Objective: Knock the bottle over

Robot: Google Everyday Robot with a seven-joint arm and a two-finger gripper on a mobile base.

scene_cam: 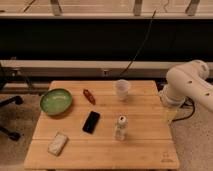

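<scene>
The bottle (120, 128) is small, pale and translucent with a white cap, and stands upright on the wooden table (145, 145), front of centre. My white arm comes in from the right. My gripper (170, 114) hangs at the table's right edge, well to the right of the bottle and a little farther back, not touching it.
A wider translucent white cup (122, 89) stands behind the bottle. A black phone (91, 122) lies left of the bottle. A green bowl (56, 101) sits at the left, a small red object (89, 96) beside it. A flat pale block (58, 143) lies front left.
</scene>
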